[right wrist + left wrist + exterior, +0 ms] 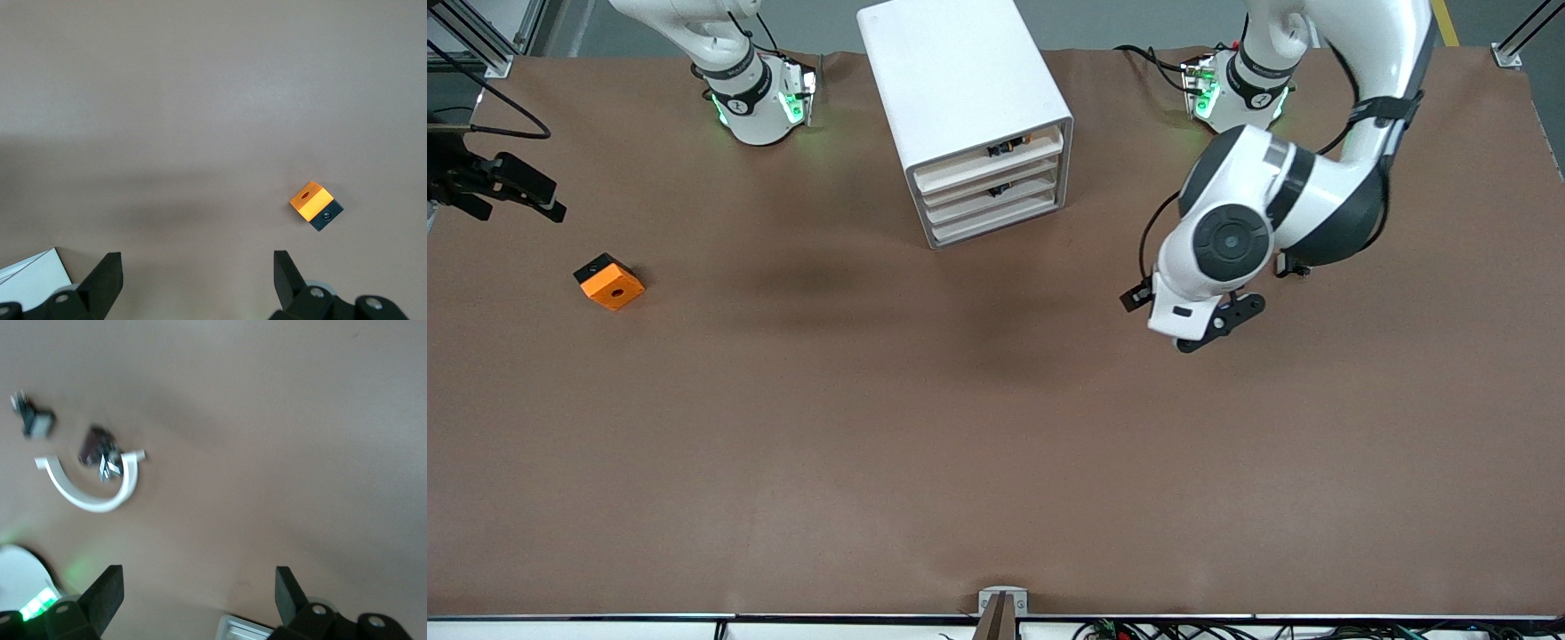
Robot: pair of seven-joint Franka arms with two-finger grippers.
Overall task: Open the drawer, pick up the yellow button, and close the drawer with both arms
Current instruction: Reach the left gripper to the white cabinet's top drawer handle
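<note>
Plain brown bench [960,427]. White cabinet [960,80] with cream-white drawers, top drawer [989,165] included. Orange block [611,283] with a black hole and black end, below the right end effector [195,275]. Black left end effector [199,595]; glossy white arms [1263,213], black joint bands, green base lights.

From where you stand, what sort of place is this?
Probably a robotics lab test bench: two white robot arms bolted at a brown-covered table, a small white drawer cabinet, an orange block, and loose cables along the edge.
</note>
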